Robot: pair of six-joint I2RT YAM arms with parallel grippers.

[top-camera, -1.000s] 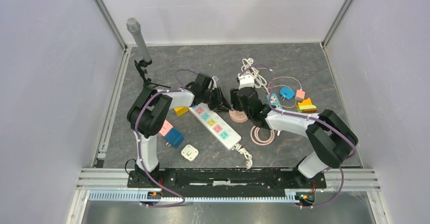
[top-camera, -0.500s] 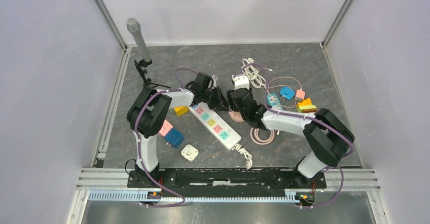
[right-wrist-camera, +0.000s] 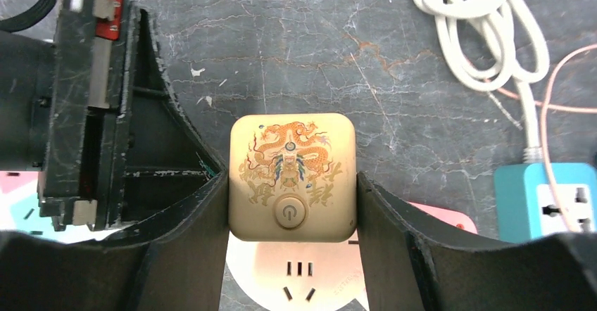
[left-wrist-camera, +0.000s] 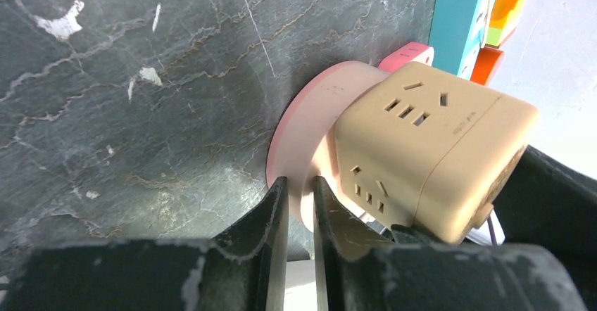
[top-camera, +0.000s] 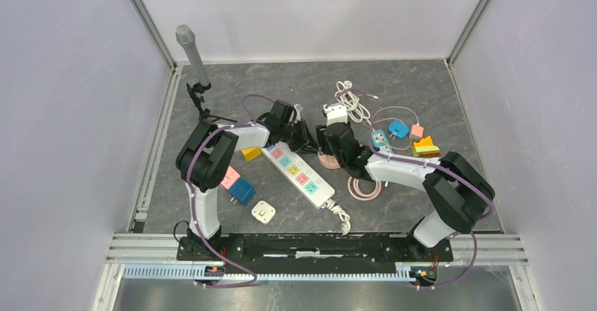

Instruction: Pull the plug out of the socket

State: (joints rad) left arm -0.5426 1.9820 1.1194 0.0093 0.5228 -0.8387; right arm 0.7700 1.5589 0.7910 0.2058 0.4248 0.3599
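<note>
Currently, right gripper (right-wrist-camera: 291, 184): clamped on beige plug (right-wrist-camera: 291, 149) atop pink socket (right-wrist-camera: 296, 286)
left gripper (left-wrist-camera: 296, 202): held closed at socket's ten o'clock

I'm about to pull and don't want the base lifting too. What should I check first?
1. Right gripper closed on both sides of the gold plug: ok.
2. Left gripper pinching the rim of the pink socket: ok.
3. Plug seated squarely on the socket: no, tilted.
4. White cord lying apart from the plug: ok.
5. Grip firm enough not to slip: cannot tell.
</note>
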